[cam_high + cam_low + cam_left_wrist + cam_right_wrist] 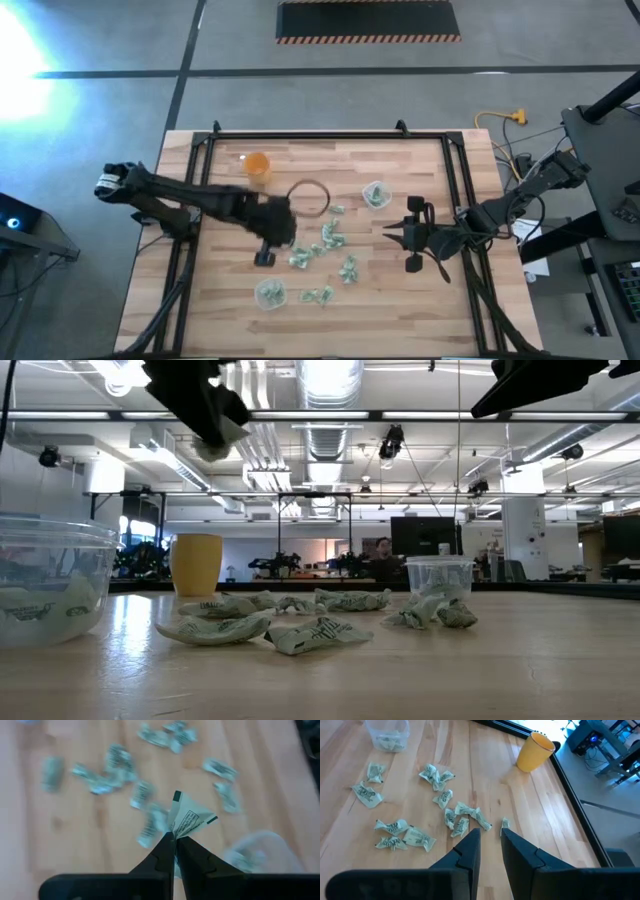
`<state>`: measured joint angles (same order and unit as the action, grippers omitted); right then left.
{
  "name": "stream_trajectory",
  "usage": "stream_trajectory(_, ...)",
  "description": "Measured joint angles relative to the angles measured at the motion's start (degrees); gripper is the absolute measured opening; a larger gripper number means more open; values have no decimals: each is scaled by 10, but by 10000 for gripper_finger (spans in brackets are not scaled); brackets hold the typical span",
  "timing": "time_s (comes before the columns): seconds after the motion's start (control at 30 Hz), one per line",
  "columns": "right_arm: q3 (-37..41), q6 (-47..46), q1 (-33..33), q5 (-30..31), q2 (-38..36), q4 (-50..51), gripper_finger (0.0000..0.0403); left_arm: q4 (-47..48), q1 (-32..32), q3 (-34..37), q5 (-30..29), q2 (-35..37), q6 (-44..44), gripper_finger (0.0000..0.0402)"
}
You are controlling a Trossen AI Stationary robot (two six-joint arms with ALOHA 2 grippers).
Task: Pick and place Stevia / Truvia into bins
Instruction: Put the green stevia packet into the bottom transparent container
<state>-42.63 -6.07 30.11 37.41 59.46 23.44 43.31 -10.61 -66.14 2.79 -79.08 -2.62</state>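
Several pale green and white Stevia sachets (322, 246) lie scattered on the wooden table's middle. One clear bin (269, 293) stands near the front edge and another (375, 193) toward the far right; both hold sachets. My left gripper (175, 838) hangs high over the pile, shut on one sachet (189, 818); in the low view it (214, 432) is well above the table. My right gripper (490, 836) waits at the table's right, pointing at the pile, its fingers apart with nothing between them. My left gripper pinches one edge of the sachet (175, 831) between its two fingertips. The fingers slant down from the table's left. The rest of the sachet sticks out past the tips, lifted clear of the table (213, 450).
An orange cup (257, 166) stands at the far left of the table. A brown cable loop is on my left gripper. A black frame (452, 160) runs along the table's edges. One loose sachet (505, 823) lies just ahead of my right fingertips.
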Motion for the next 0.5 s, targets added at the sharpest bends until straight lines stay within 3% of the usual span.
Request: stream_trajectory(0.5, 1, -9, 0, 0, 0, -2, 68, 3, -196, 2, -31, -66, -100, 1)
